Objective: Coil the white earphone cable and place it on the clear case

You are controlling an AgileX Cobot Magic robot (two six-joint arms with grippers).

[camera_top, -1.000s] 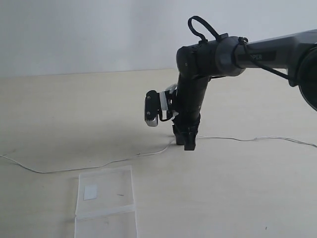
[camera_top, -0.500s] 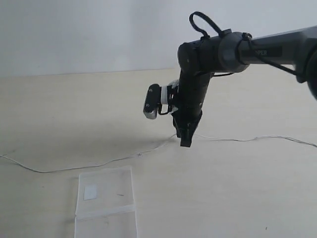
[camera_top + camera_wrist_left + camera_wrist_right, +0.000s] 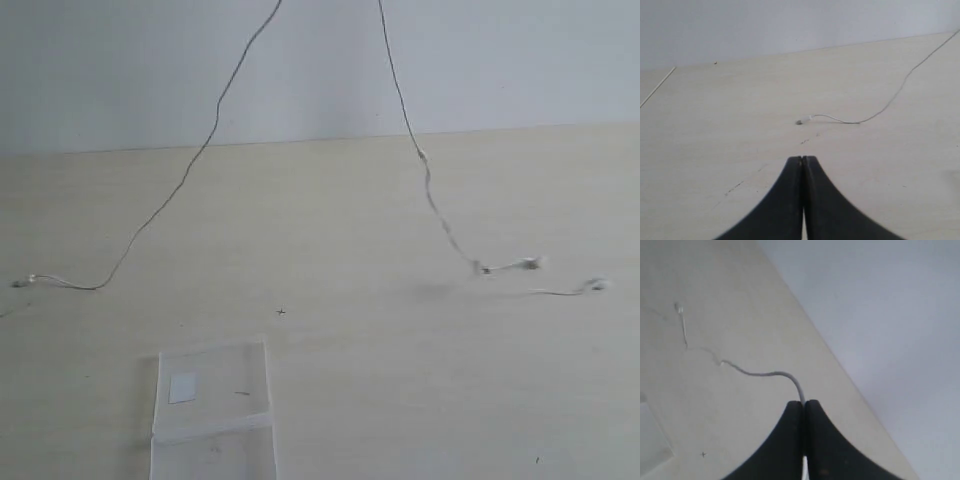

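The white earphone cable [image 3: 200,150] hangs in two strands from above the exterior view's top edge. Its left strand ends in the plug [image 3: 20,283] on the table. The right strand carries the inline remote [image 3: 422,155] and ends in two earbuds [image 3: 535,263] lying on the table. The clear case [image 3: 213,400], with its white sticker [image 3: 182,387], lies flat near the front. My right gripper [image 3: 803,402] is shut on the cable [image 3: 760,374], high over the table. My left gripper [image 3: 803,159] is shut with nothing in it, a short way from the plug [image 3: 800,121]. Neither gripper shows in the exterior view.
The pale wooden table [image 3: 400,380] ends at a plain white wall [image 3: 120,70] behind. A corner of the clear case [image 3: 650,435] shows in the right wrist view.
The right arm has risen out of the exterior view, lifting the cable's middle off the table. Both cable ends have been dragged inward.
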